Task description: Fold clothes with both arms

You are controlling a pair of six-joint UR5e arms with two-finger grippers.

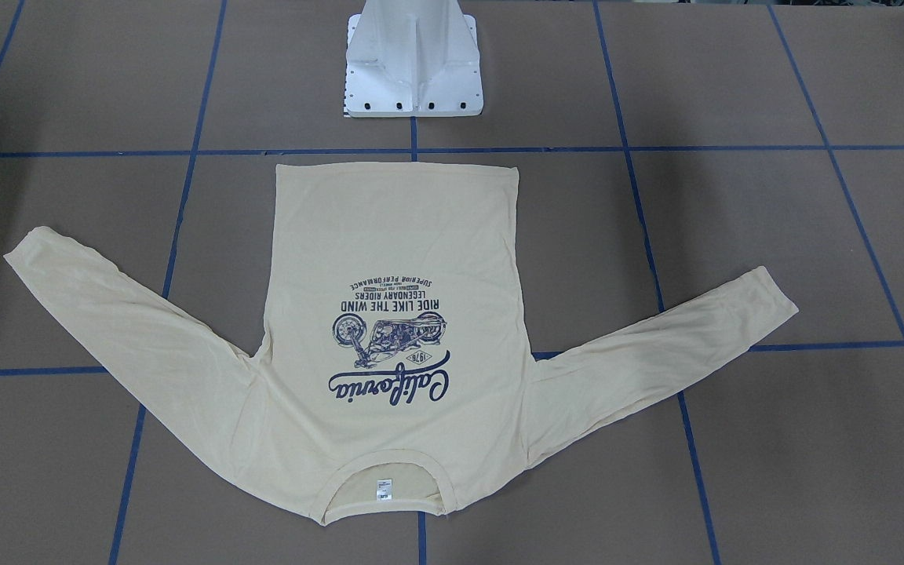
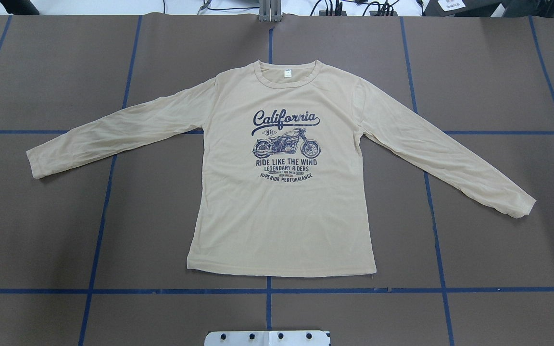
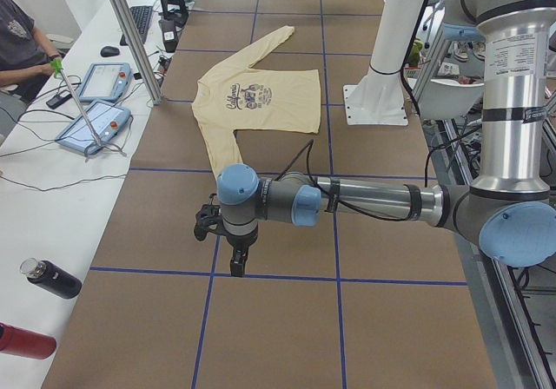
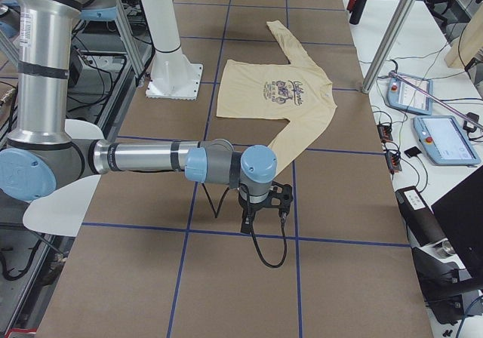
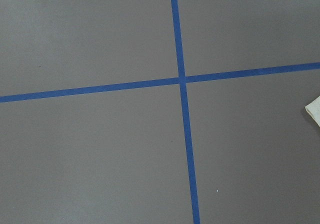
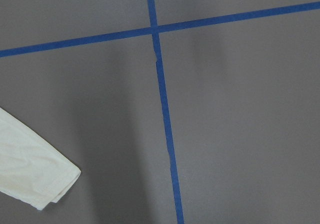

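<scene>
The left arm [image 3: 365,202] stretches out level, wrist bent so the left gripper [image 3: 236,266] points straight down. The right arm [image 4: 143,157] holds the same pose, right gripper [image 4: 247,223] pointing down. Both grippers are wide open.

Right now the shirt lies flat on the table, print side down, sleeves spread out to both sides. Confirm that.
Not quite: the T-shirt lies print side up. The overhead view shows the navy California print facing the camera. The rest holds: it lies flat on the table, sleeves spread out to both sides.
</scene>
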